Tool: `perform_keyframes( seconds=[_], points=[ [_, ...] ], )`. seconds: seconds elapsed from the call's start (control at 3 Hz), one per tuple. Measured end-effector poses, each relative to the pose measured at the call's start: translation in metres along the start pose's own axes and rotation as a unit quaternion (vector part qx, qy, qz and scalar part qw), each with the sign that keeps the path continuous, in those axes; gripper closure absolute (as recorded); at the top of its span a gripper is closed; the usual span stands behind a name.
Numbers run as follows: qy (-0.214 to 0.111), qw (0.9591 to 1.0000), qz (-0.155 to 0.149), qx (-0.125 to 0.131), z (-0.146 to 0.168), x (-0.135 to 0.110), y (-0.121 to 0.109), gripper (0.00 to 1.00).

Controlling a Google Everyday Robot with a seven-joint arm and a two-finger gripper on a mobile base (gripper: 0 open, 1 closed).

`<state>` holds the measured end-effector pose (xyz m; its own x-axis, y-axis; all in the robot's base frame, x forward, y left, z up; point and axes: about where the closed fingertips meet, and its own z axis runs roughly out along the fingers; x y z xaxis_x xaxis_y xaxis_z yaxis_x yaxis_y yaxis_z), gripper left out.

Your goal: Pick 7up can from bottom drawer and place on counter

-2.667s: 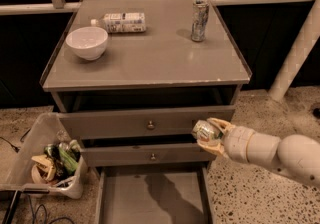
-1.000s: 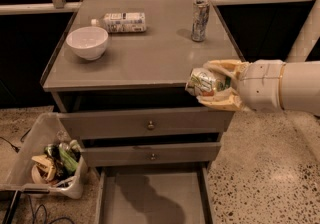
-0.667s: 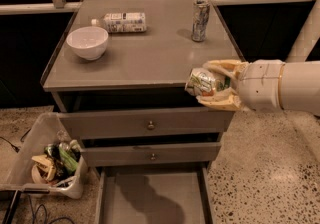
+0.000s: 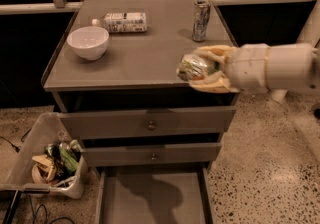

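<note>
At the front right corner of the desk [image 4: 150, 58], the fingers [image 4: 212, 87] were clamped around the 7up can [image 4: 192, 68], holding it clear of the rim, apparently for set-down.

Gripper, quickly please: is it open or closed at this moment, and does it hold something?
Gripper: closed on the 7up can, holding it above the front right part of the counter.
</note>
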<state>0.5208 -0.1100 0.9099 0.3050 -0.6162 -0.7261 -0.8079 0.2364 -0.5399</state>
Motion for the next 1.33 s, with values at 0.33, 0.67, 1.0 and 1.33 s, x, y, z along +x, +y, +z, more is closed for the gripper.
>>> perform_keyframes(
  seconds=[0.33, 0.67, 1.0, 1.33],
  points=[
    [-0.037, 0.9992, -0.001, -0.013, 0.036, -0.008, -0.043, 1.0],
    [-0.076, 0.9961, 0.017, -0.042, 0.087, -0.021, -0.078, 1.0],
    [-0.071, 0.9952, 0.037, -0.057, 0.128, -0.027, -0.092, 1.0],
    [-0.015, 0.9969, 0.065, -0.042, 0.153, -0.019, -0.097, 1.0]
  ],
)
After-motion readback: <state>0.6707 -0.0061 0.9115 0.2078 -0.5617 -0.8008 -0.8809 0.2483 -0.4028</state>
